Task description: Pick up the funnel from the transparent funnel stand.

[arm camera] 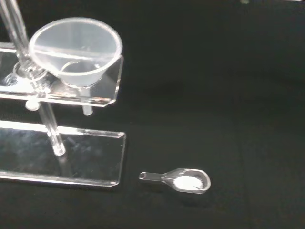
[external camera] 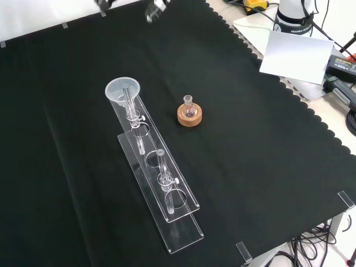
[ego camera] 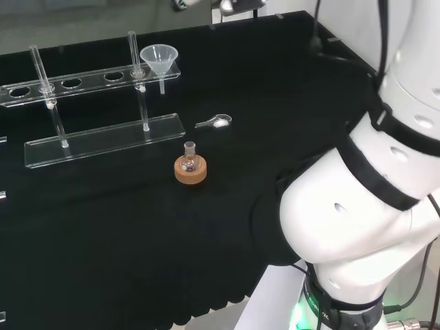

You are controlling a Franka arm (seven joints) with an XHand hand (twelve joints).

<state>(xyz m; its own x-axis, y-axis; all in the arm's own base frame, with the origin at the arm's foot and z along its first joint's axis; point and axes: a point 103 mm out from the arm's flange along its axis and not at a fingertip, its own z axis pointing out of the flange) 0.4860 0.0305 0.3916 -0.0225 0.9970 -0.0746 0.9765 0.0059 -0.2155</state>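
A clear funnel stand (ego camera: 103,141) lies on the black cloth (external camera: 250,167), and the wrist view adds a small clear scoop (arm camera: 183,180) of white powder that the front view lacks. The clear cone-shaped funnel (external camera: 123,90) sits in the stand's end hole, at seven o'clock from the hand (external camera: 156,10) in the front view, well apart. The fingers are spread wide open.
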